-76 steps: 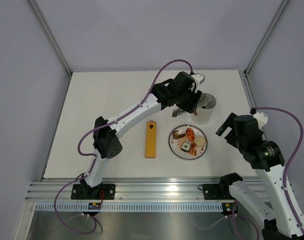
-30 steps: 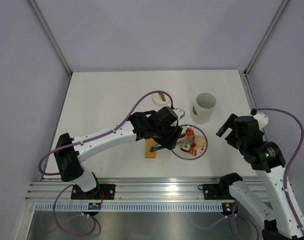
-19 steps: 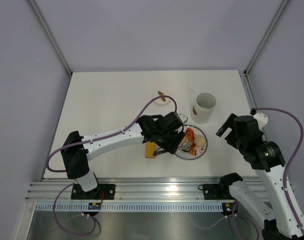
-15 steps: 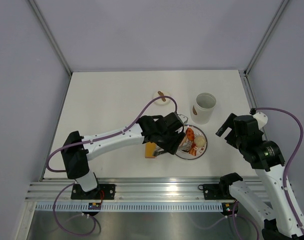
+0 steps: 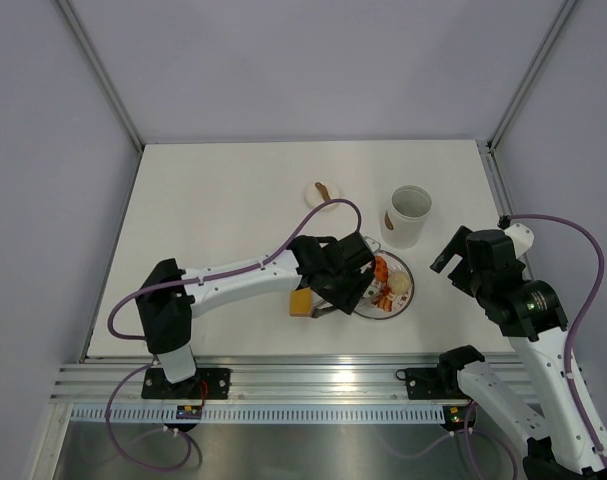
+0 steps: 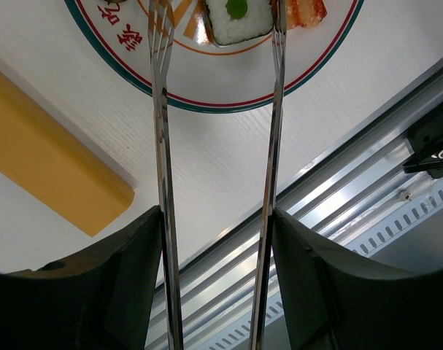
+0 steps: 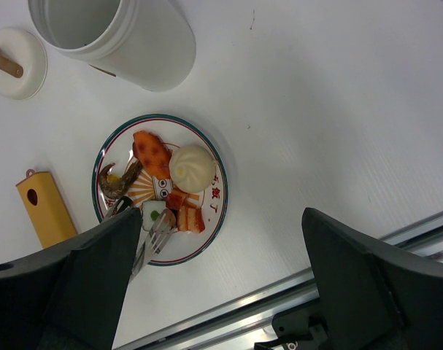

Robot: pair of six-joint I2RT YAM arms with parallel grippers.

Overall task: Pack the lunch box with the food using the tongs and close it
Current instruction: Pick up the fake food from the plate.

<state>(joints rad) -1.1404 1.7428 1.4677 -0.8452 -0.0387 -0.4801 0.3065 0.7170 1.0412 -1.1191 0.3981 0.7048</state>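
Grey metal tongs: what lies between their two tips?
The white-and-green food piece, on the round patterned plate, sits inside the grey metal tongs; left wrist view shows it.

**Operator:** Finish of the tongs (image 6: 163,153)?
**Technician:** Polished metal, smooth and mirror-bright along both arms.
**Operator:** The plate (image 6: 214,80) and the orange bar (image 6: 53,175)?
**Technician:** The plate is glossy, glazed-looking white with printed colour bands. The orange bar is smooth and matt, plastic by appearance.
**Operator:** The rest?
**Technician:** The lunch box (image 7: 148,44) is smooth white with a slight sheen. The table (image 7: 338,109) is matt white. The edge rail (image 6: 367,153) is ribbed grey metal.
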